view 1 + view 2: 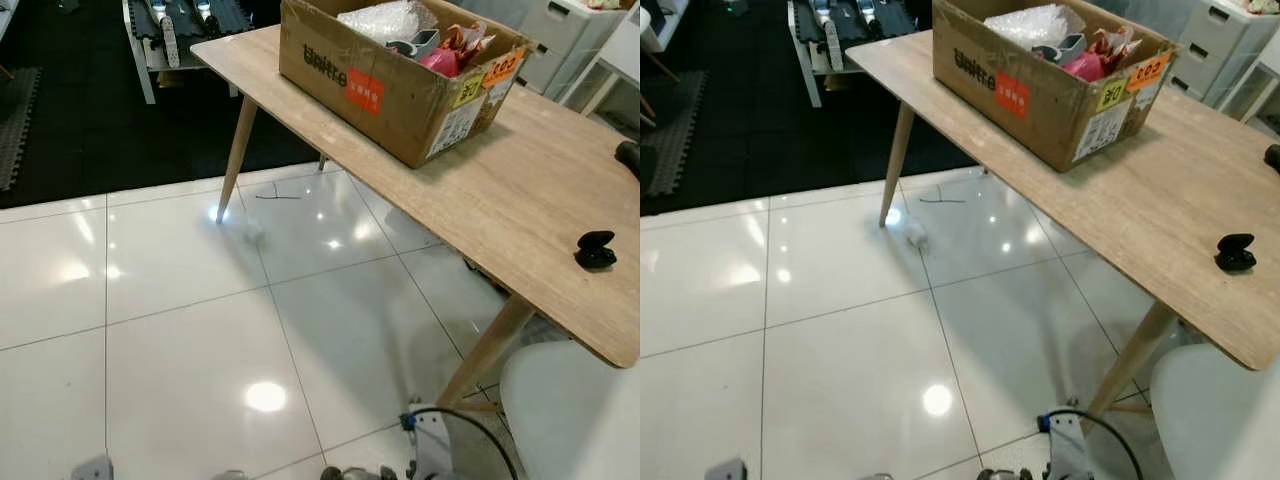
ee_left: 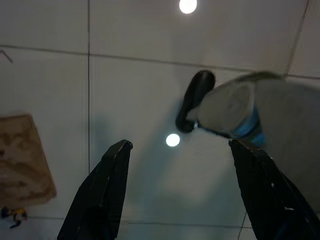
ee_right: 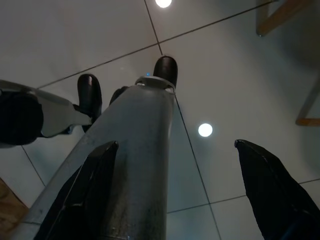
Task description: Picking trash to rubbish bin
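Note:
A small crumpled white scrap (image 1: 248, 232) lies on the glossy white floor beside the far table leg (image 1: 235, 160). A thin dark wire (image 1: 277, 195) lies on the tile just behind it. Both arms hang low by my legs. In the left wrist view my left gripper (image 2: 181, 145) is open over bare tile, with nothing between its fingers and my black foot (image 2: 194, 100) beyond. My right gripper (image 3: 176, 145) is open too, with my grey leg (image 3: 130, 150) showing between its fingers. A flat brown piece (image 2: 25, 160) lies on the floor near the left gripper.
A long wooden table (image 1: 560, 210) runs along my right, carrying a cardboard box (image 1: 390, 85) of assorted items and a small black case (image 1: 595, 249). A white chair (image 1: 570, 410) stands at the near right. Dark matting (image 1: 80, 110) and a rack lie beyond the tiles.

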Robot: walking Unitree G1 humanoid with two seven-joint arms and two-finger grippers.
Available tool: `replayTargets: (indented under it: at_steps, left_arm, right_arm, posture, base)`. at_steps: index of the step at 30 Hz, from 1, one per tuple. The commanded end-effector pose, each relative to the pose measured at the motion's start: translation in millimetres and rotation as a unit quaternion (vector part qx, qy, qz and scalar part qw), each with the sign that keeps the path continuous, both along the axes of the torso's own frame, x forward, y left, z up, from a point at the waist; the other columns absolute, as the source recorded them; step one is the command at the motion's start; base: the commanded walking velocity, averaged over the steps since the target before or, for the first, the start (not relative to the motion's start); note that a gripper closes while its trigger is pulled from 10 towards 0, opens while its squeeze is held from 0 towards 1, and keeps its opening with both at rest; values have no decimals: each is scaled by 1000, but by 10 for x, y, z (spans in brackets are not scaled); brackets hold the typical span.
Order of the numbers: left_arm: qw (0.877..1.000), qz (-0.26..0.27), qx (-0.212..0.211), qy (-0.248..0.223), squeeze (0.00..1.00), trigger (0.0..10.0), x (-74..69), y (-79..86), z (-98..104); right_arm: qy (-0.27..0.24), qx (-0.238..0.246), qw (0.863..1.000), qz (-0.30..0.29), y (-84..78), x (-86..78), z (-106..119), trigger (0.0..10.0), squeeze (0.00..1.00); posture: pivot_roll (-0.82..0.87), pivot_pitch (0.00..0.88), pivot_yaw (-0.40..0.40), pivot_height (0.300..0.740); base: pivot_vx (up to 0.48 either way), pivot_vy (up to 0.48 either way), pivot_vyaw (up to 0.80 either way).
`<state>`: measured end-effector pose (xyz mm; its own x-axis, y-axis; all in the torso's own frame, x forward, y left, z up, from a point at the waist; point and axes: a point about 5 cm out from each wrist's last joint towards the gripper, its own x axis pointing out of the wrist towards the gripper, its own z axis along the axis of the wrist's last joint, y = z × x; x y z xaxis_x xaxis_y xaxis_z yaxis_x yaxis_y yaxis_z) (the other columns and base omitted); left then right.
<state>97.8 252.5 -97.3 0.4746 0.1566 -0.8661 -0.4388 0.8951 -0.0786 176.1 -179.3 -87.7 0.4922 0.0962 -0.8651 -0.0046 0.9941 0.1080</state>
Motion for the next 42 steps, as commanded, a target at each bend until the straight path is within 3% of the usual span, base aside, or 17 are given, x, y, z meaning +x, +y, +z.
replayTargets:
  at_steps: [1, 5, 11, 14, 21, 24, 27, 29, 30, 33, 38, 42]
  left_arm:
    - [1000, 11, 12, 14, 0, 10000, -100, -36, -42]
    - [999, 27, 35, 30, 0, 10000, -177, -20, -63]
    - [998, 24, 23, 45, 0, 10000, -200, -138, -107]
    - [999, 2, 32, 26, 0, 10000, -28, -160, -75]
    - [999, -20, 39, -5, 0, 10000, 189, -189, -21]
    - [995, -83, 61, -10, 0, 10000, 341, -210, 21]
    - [995, -83, 61, -10, 0, 10000, 341, -210, 21]
    - [991, -110, 71, -11, 0, 10000, 369, -213, 32]
    - [988, -131, 78, -1, 0, 10000, 322, -218, 15]
    - [989, -127, 71, 1, 0, 10000, 277, -231, -2]
    - [987, -144, 70, 26, 0, 10000, 122, -257, -55]
    - [985, -153, 72, 32, 0, 10000, 89, -268, -67]
  right_arm:
    - [24, -6, 999, 25, 1, -123, -57, 10000, 0]
    - [30, -38, 995, 85, -42, -100, -45, 10000, 0]
    - [15, -65, 994, 84, -122, 28, 17, 10000, 0]
    - [-5, -60, 997, 48, -160, 161, 84, 10000, 0]
    - [-6, -74, 996, 42, -226, 180, 102, 10000, 0]
    - [-17, -60, 998, -24, -322, 206, 131, 10000, 0]
    - [-17, -60, 998, -24, -322, 206, 131, 10000, 0]
    - [-15, -59, 997, -47, -396, 163, 124, 10000, 0]
    - [-5, -58, 996, -66, -471, 73, 96, 10000, 0]
    - [3, -60, 996, -66, -500, 17, 76, 10000, 0]
    - [17, -76, 996, -47, -543, -70, 47, 10000, 0]
    - [27, -87, 996, -27, -529, -113, 25, 10000, 0]
  posture:
    - [231, 172, -69, 740]
    - [236, 156, -90, 740]
    - [214, 116, -100, 740]
    - [236, 114, -114, 740]
    - [238, 101, -98, 740]
    - [195, 102, -83, 740]
    - [195, 102, -83, 740]
    - [182, 127, -71, 740]
    - [184, 124, -71, 740]
    - [176, 90, -63, 740]
    - [177, 117, -58, 740]
    - [172, 119, -54, 740]
  base:
    - [0, 0, 0]
    - [0, 0, 0]
    - [0, 0, 0]
    - [0, 0, 0]
    - [0, 0, 0]
    - [0, 0, 0]
    - [0, 0, 0]
    - [0, 0, 0]
    - [0, 0, 0]
    - [0, 0, 433]
    - [0, 0, 721]
    - [0, 0, 723]
